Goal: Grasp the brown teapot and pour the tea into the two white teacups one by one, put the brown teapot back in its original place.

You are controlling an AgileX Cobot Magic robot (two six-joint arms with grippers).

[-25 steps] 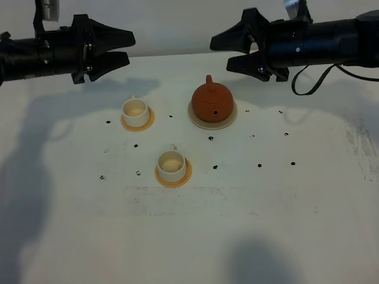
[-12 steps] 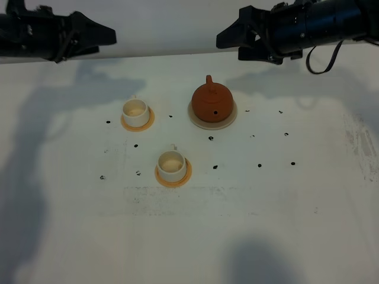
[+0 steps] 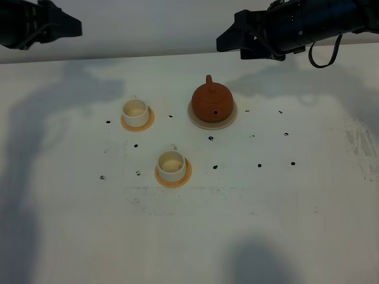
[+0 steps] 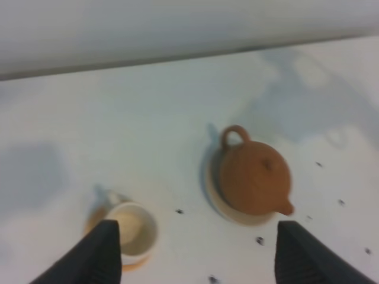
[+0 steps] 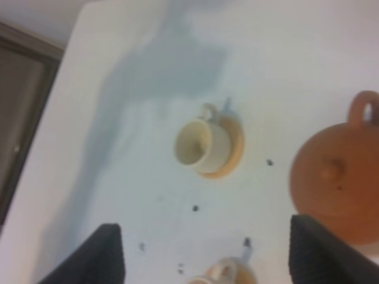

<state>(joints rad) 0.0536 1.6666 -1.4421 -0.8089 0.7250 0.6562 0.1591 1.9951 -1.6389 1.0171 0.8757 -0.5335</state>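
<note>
The desk point(image 3: 308, 225) lies bare across its whole near half, and its far edge runs a little behind the brown teapot point(image 3: 211, 102). Both arms hang over that far edge, well apart from everything below. The left gripper point(image 3: 74, 26) is at the far left corner and the right gripper point(image 3: 228, 40) is beyond the teapot. Each one is spread wide and holds nothing.

The teapot sits upright on the cream saucer point(image 3: 231, 117) with its lid on and its loop handle turned toward the far edge. The rear teacup point(image 3: 135, 110) stands to the teapot's left on an orange-tan coaster point(image 3: 150, 122). The front teacup point(image 3: 172, 164) stands nearer on its own coaster point(image 3: 185, 176), clear of the other cup and the saucer. Both cups look pale cream inside, and I cannot tell whether they hold liquid. Small black specks point(image 3: 211, 138) dot the desk around the crockery.
</note>
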